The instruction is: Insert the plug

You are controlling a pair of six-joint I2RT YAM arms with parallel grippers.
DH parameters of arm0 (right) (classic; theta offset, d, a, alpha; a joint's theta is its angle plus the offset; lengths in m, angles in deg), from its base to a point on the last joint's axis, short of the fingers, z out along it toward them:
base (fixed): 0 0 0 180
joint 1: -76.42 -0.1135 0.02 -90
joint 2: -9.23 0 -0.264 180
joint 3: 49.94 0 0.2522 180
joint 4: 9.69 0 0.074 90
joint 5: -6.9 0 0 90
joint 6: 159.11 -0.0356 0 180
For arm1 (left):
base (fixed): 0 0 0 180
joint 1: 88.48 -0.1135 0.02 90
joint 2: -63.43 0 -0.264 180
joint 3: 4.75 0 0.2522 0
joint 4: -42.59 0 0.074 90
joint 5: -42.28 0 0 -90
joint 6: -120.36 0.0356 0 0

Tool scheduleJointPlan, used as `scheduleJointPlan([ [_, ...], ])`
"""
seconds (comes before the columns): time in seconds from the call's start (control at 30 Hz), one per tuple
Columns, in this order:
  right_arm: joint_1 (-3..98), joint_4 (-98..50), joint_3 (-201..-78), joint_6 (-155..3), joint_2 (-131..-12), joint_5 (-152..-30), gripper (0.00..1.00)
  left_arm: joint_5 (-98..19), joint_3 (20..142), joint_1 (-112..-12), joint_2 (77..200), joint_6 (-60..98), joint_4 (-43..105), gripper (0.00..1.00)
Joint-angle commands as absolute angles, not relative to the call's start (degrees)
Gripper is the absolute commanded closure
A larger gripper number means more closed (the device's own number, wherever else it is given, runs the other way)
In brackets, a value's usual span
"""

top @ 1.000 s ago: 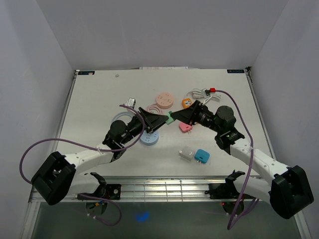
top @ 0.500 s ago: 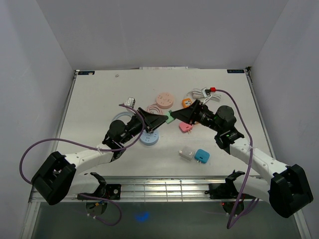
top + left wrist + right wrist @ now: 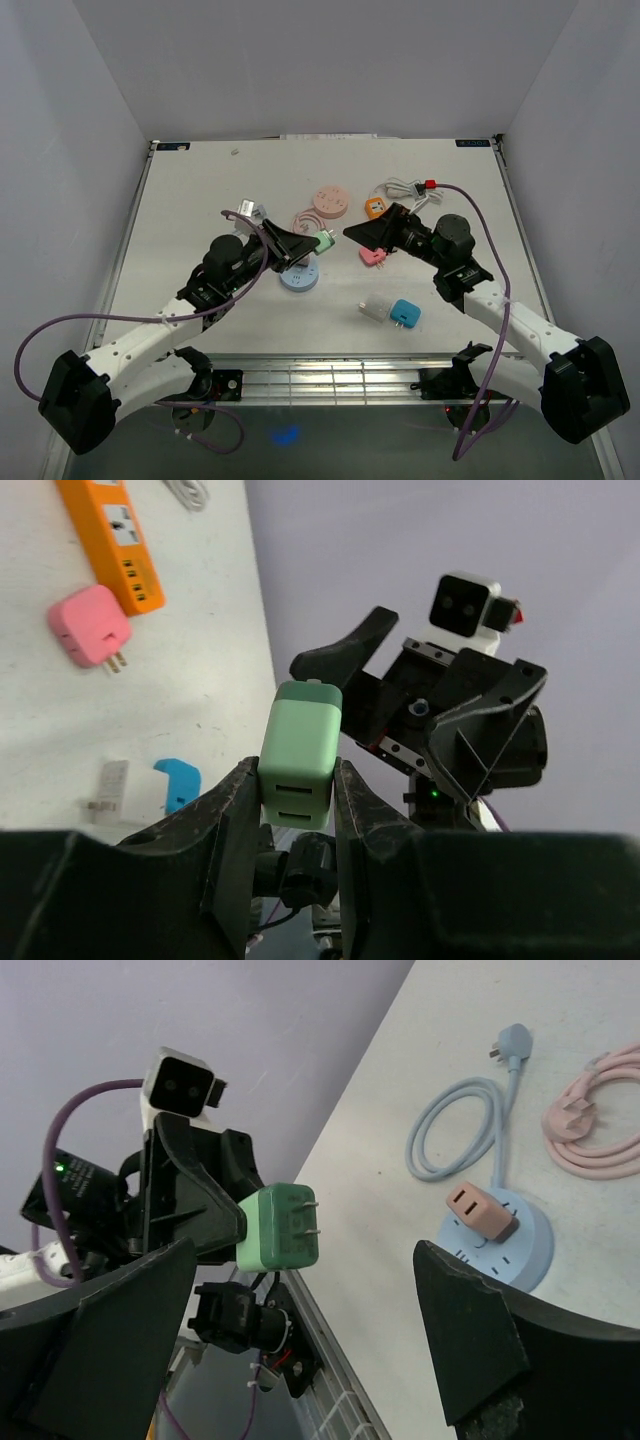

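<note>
Tabletop: green plug in left end effector, adapter in blue socket

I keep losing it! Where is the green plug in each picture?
Top external: green plug near the picture's middle.
Left wrist: green plug dead centre, between the jaws.
Right wrist: green plug left of centre, prongs pointing right.
Shared landmark: the left gripper holding it.

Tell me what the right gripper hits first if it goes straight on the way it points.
Most likely the green plug held in the left gripper: it sits almost dead ahead of the open right gripper, prongs facing it. Depth is uncertain.
</note>
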State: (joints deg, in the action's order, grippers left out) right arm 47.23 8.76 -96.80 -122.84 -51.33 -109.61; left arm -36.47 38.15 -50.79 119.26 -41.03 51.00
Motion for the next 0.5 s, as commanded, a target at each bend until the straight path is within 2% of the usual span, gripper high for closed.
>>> scheduleJointPlan([
  [0.0,47.9,5.0,-99.0,-118.0,-49.7,-107.1,0.06,-44.8,44.9,-51.2,116.4,-39.2,27.7,1.00],
  [0.07,47.9,-0.2,-101.0,-114.7,-50.0,-105.3,0.06,-47.8,51.9,-51.1,117.8,-39.2,14.3,1.00],
  [0.17,47.9,-9.4,-105.0,-109.6,-52.6,-103.3,0.06,-51.5,59.2,-51.1,121.0,-38.2,2.2,1.00],
  [0.4,45.8,-17.4,-112.0,-93.1,-64.2,-105.0,0.06,-59.7,63.0,-51.1,118.4,-37.5,-8.3,1.00],
  [0.47,43.1,-19.0,-115.2,-87.9,-66.5,-104.8,0.09,-61.5,64.5,-51.2,119.5,-37.3,-13.7,1.00],
])
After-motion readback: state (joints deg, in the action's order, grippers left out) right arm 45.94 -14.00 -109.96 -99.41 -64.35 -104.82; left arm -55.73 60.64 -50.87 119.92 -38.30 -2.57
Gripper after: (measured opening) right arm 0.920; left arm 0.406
